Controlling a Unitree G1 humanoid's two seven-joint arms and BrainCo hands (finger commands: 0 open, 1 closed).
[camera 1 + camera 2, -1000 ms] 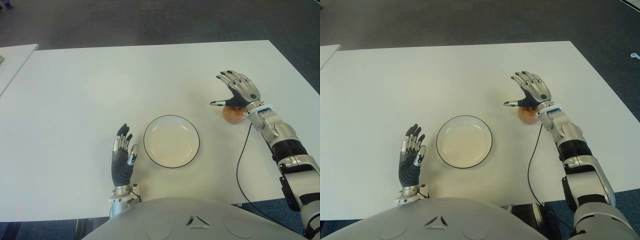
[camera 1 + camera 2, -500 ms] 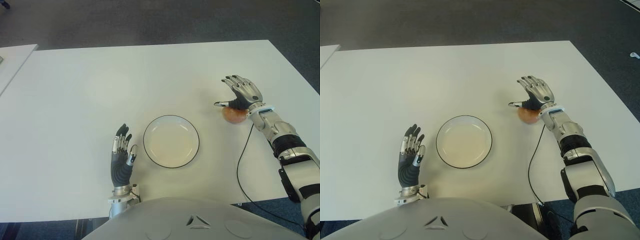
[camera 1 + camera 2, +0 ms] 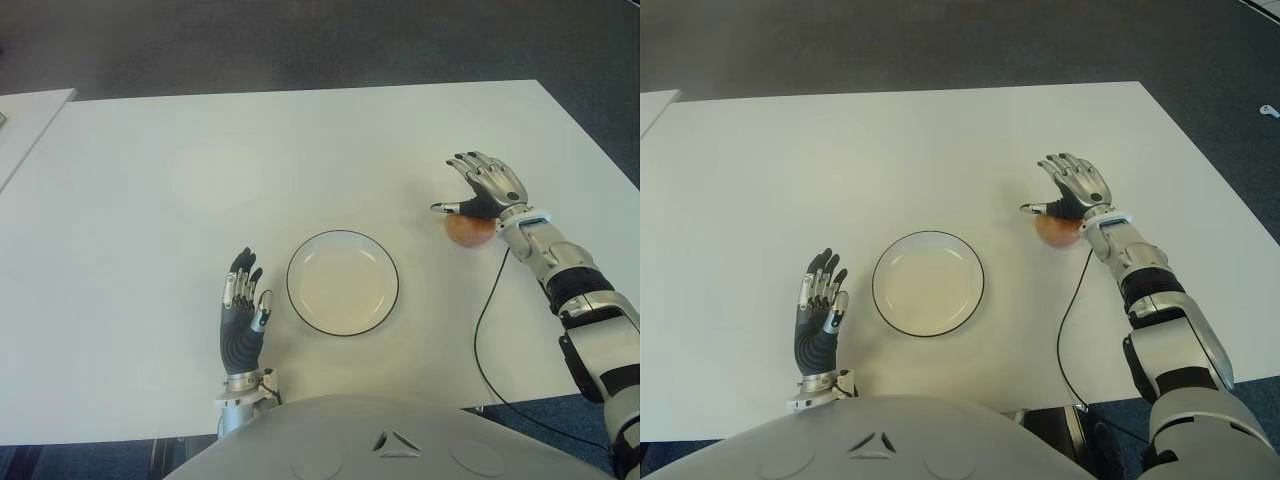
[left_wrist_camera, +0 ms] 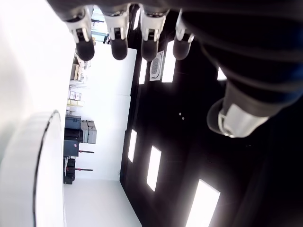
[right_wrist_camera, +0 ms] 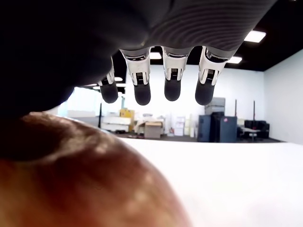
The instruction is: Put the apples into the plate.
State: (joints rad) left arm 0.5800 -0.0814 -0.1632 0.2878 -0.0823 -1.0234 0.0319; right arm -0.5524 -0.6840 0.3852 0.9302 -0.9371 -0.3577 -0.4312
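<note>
A reddish-yellow apple (image 3: 462,231) lies on the white table (image 3: 200,170), to the right of a shallow white plate with a dark rim (image 3: 290,283). My right hand (image 3: 478,192) arches directly over the apple, palm close above it, thumb pointing toward the plate. In the right wrist view the apple (image 5: 85,184) fills the space under the palm, and the fingers (image 5: 173,80) stick out past it without wrapping it. The plate holds nothing. My left hand (image 3: 243,308) shows open just left of the plate, palm toward it and idle.
A black cable (image 3: 481,330) runs from my right wrist across the table to its near edge. A second white table (image 3: 25,115) stands at the far left. Dark floor lies beyond the table's far and right edges.
My right hand has come down and back onto the apple. The apple, plate and left hand have stayed put.
</note>
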